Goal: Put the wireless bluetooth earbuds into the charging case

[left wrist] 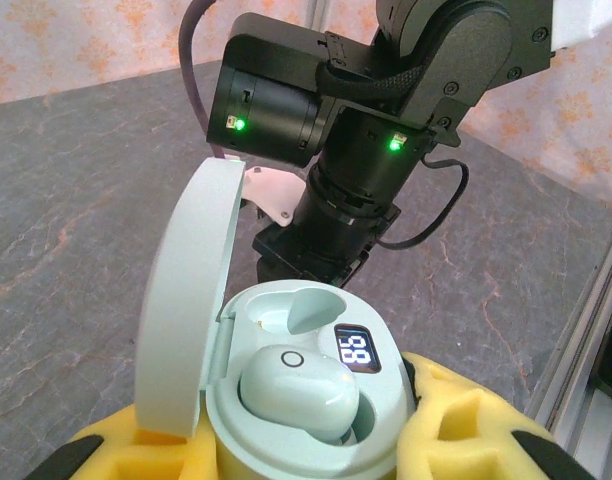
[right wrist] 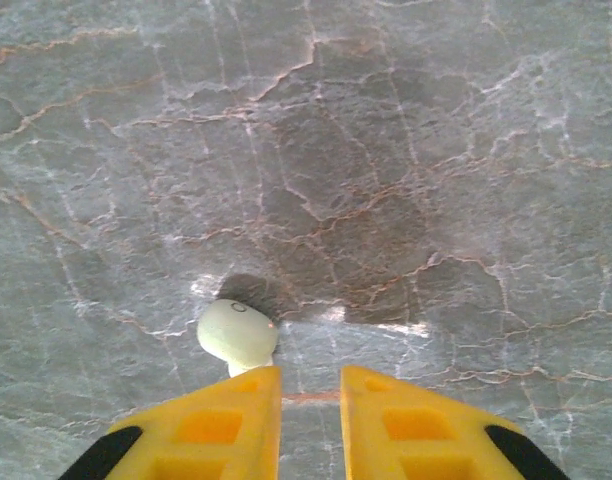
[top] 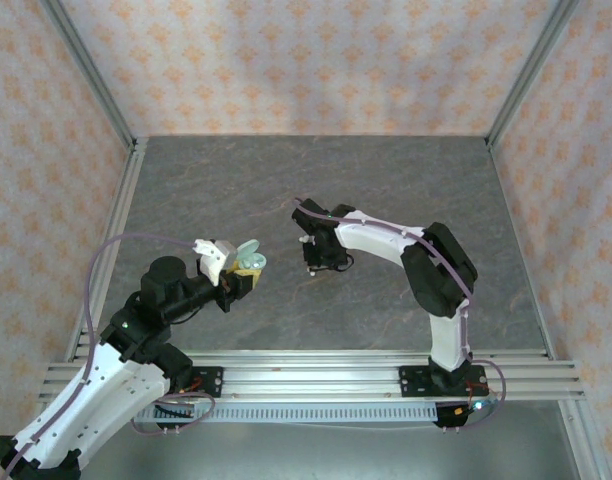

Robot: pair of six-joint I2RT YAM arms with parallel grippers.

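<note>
My left gripper is shut on the mint charging case, which is gripped between its yellow foam fingers. The case's lid stands open to the left. One pale-mint earbud sits in the near socket, while the far socket is bare and a small lit display glows beside it. A second earbud lies on the table. My right gripper hovers just over it, jaws a narrow gap apart with nothing between them. The bud sits just outside the left fingertip, its stem tucked under it.
The right arm's black wrist hangs close behind the open case. Grey marbled tabletop stretches behind both arms. Aluminium rails run along the near edge and patterned walls close in the sides.
</note>
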